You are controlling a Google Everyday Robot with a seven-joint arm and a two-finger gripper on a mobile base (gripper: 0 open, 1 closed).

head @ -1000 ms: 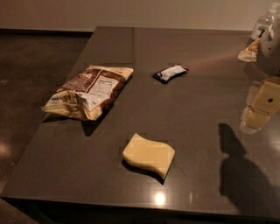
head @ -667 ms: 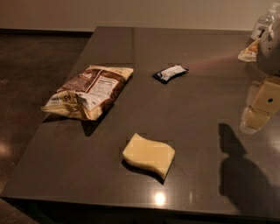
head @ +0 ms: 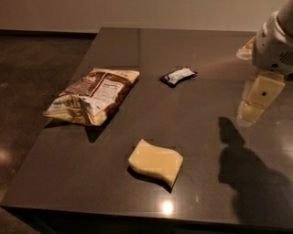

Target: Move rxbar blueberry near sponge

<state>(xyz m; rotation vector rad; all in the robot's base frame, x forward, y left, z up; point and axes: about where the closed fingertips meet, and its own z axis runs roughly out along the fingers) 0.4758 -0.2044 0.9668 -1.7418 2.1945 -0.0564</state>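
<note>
The dark grey-brown, smooth rectangular table fills most of the view. Its top is glossy enough to show a small bright glint of light near the front edge, at 6 o'clock. Beyond it, at 12 o'clock, runs a pale plain wall with a dark baseboard strip under it. At 9 o'clock lies a dim, polished brown floor.

The small flat snack bar in a dark blue wrapper with a white label panel, the rxbar blueberry, lies flat on the table's far half. It sits at about 12 o'clock from the pale yellow thick foam sponge with wavy edges, well apart from it. The sponge rests on the near half of the table. The large crumpled brown-and-cream chip bag lies at about 10 o'clock from the sponge and at 8 o'clock from the bar, touching neither.

The robot's cream-coloured gripper hangs from a white arm housing at the 3 o'clock edge of the view. It is above the table's right side, well apart from the bar and holding nothing that can be seen. It is fully open. Its dark shadow falls on the table at about 5 o'clock.
</note>
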